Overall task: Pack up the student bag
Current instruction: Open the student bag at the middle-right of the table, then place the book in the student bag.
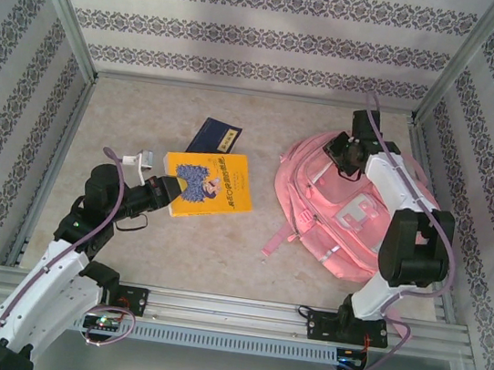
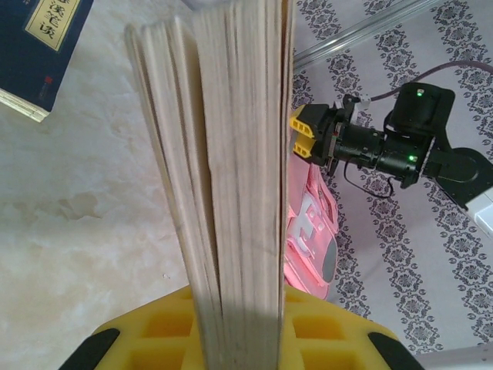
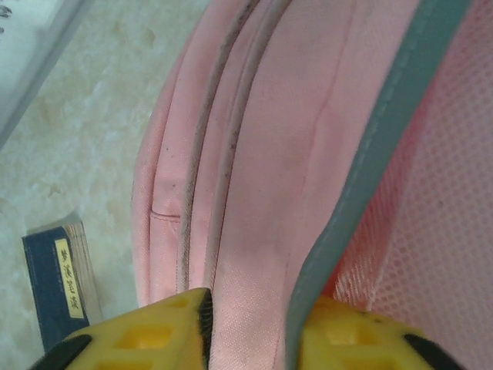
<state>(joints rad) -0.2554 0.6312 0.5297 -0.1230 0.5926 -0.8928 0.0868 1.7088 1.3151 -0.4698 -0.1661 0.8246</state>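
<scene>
Step in hand, as I judge it: hold the bag mouth open and feed a book in. The right tool [image 1: 342, 152] sits at the top end of the student bag [image 1: 318, 200], which lies flat on the right of the surface [image 1: 219, 255]. Its jaws are narrow with pink fabric and grey trim between the pads; probably pinched, but the wrist view is too tight to be sure. Lift the rim high so the mouth gapes. The left tool [image 1: 171, 187] is clamped narrow on the yellow book [image 1: 215, 181] by one edge; bring it in level, far edge first. The blue book [image 1: 217, 135] lies just beyond.
</scene>
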